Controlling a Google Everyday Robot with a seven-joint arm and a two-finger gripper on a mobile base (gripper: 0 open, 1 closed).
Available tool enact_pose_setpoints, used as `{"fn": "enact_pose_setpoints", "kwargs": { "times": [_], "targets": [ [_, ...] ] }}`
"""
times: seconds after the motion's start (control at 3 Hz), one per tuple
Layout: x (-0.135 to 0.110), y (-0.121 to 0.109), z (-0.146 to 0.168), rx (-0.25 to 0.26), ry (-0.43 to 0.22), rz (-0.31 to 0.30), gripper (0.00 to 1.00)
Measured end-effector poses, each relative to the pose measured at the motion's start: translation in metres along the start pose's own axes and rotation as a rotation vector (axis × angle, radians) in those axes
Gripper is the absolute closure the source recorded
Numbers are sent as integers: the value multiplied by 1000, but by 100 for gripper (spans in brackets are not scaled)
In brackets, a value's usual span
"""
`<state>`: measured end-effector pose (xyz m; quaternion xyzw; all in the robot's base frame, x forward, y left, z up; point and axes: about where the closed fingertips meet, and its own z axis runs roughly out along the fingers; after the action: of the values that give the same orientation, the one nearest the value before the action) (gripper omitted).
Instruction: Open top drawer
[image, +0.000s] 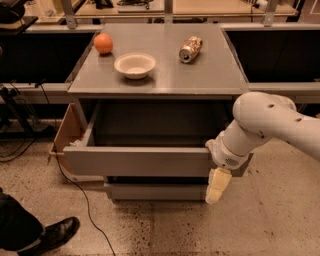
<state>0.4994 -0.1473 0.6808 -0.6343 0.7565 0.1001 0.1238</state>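
Observation:
The top drawer (135, 161) is a wide grey drawer, pulled well out from the grey cabinet, its empty grey interior (150, 131) showing. My gripper (218, 186) hangs at the right end of the drawer's front panel, its cream fingers pointing down over the panel's lower edge and reaching to the slimmer drawer front (155, 191) below. The white arm reaches in from the right.
On the cabinet top (210, 75) lie an orange (103, 43), a white bowl (135, 65) and a tipped can (190, 49). A cardboard box (67, 132) stands left of the cabinet. A cable runs over the floor. A person's shoe (52, 235) is at the bottom left.

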Motion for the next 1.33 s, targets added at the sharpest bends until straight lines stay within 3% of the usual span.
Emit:
{"fn": "enact_pose_setpoints", "kwargs": {
  "times": [0.33,1.0,1.33],
  "targets": [
    [0,0,0,0,0,0,26],
    [15,62,-28,-92,72,-42,73],
    [14,55,-43,-64,71,-64,71]
  ]
}}
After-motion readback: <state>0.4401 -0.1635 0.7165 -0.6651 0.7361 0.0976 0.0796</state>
